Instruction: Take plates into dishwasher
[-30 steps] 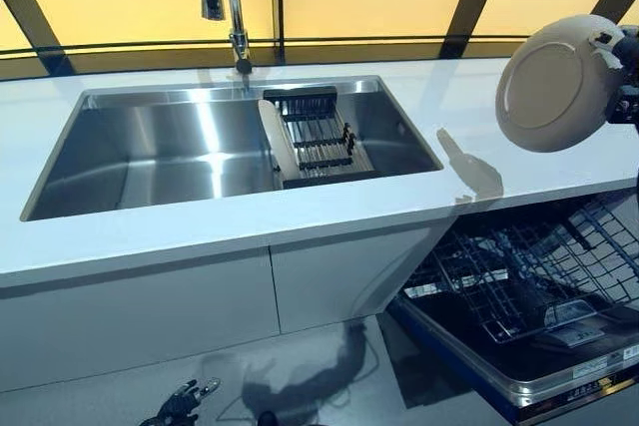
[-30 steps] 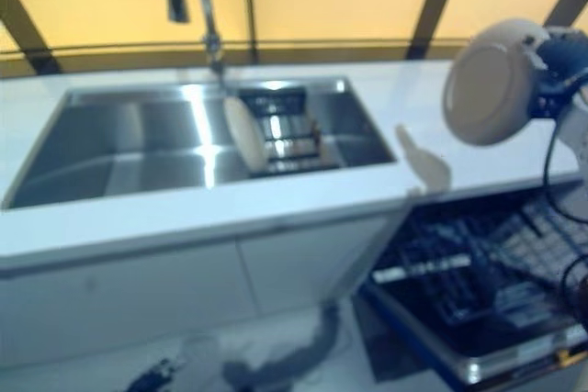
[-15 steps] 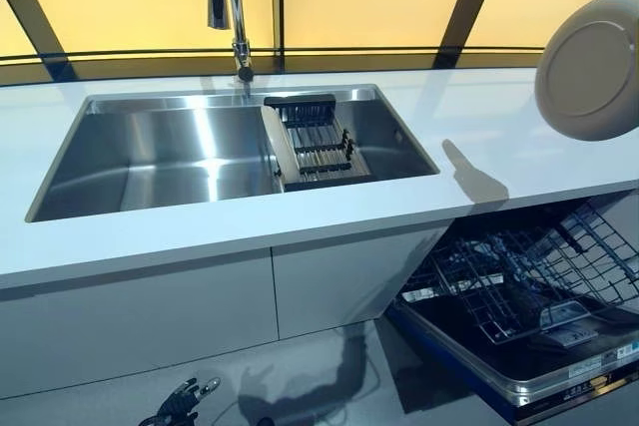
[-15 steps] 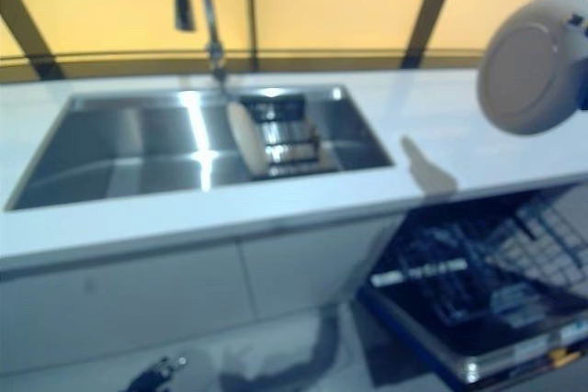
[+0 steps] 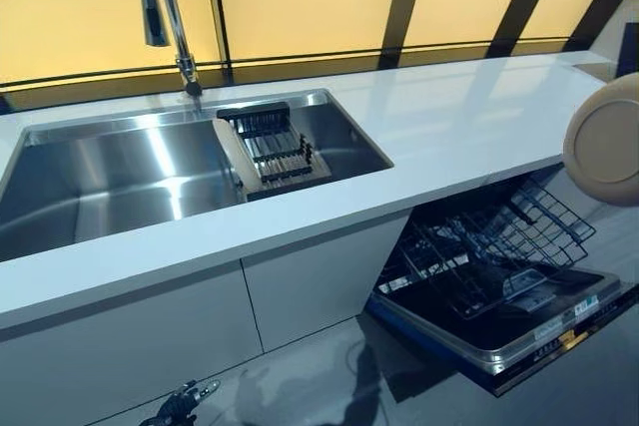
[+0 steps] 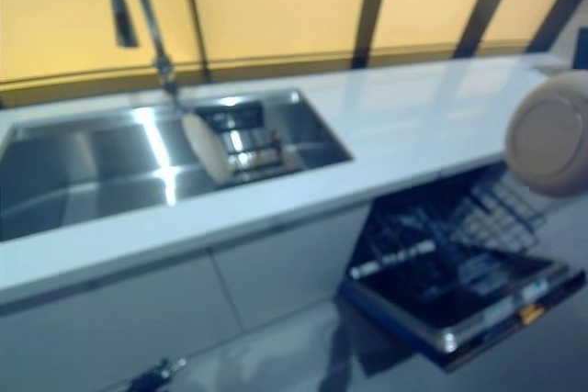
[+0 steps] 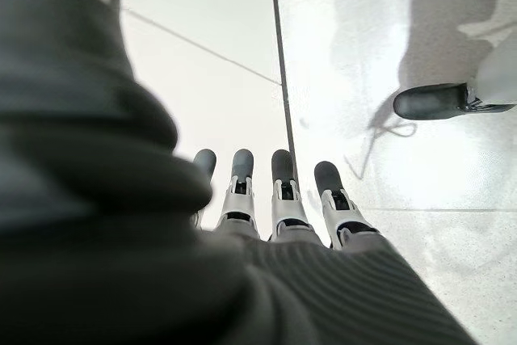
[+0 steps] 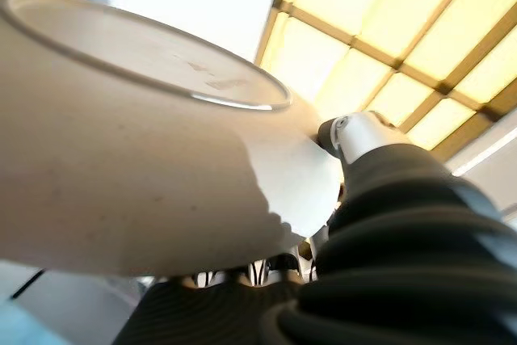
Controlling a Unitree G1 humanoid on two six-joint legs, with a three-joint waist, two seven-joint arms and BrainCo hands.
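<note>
- One left hand (image 7: pixel 275 199) hangs over the floor, fingers straight, holding nothing.
- Right hand (image 8: pixel 355 139) pinches a cream plate (image 5: pixel 609 142), held on edge above the open dishwasher's wire rack (image 5: pixel 494 246).
- Behind them: white countertop (image 5: pixel 449 112), steel sink (image 5: pixel 110 172).

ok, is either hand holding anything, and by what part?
Right hand grips the plate at its rim, thumb on the underside. Left hand hangs open, holding nothing.

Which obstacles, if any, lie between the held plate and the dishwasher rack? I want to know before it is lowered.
Nothing visible does. The right hand holds the plate on edge above the pulled-out dishwasher rack, whose door is down. The rack's wire slots below look unoccupied. The left hand hangs by the floor.
</note>
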